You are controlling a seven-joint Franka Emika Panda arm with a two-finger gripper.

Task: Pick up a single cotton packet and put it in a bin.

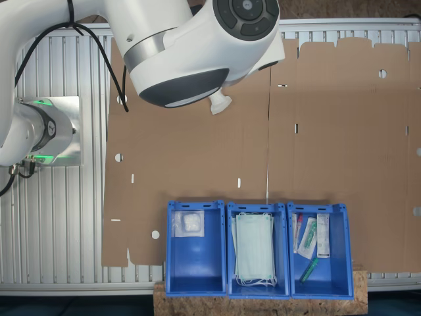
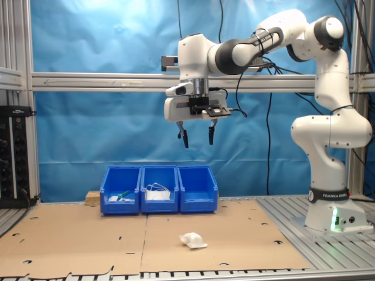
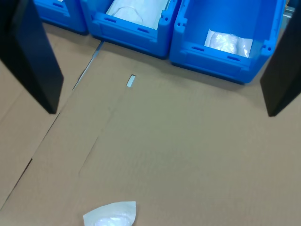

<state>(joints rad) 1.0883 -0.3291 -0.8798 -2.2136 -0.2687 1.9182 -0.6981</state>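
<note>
1. In the second exterior view the claw (image 2: 196,138) hangs high in the middle of the frame, well above the bench (image 2: 340,249), with its two dark fingers (image 2: 184,139) pointing down.
2. The fingers are spread apart with nothing between them; the wrist view shows them as dark slabs at either side of the frame, one finger (image 3: 35,56) on each edge.
3. One cotton packet (image 2: 193,240) lies on the brown cardboard (image 2: 76,240) in the lower middle of the second exterior view, well in front of the bins and roughly beneath the claw.
4. In the wrist view this packet (image 3: 112,214) sits at the bottom edge of the frame, partly cut off.
5. Three blue bins stand side by side in a row, near the bottom of the first exterior view.
6. The first bin (image 1: 195,248), at the lower left of that row in the first exterior view, holds a second packet (image 1: 188,224) near its upper wall.
7. The same bin (image 3: 225,42) shows at the upper right of the wrist view, with that packet inside.
8. The middle bin (image 1: 257,250) holds a stack of pale green masks (image 1: 253,247).
9. The third bin (image 1: 319,250) holds narrow white-and-green wrapped items (image 1: 308,238).
10. The arm's base (image 2: 331,213) stands at the right of the second exterior view.
</note>
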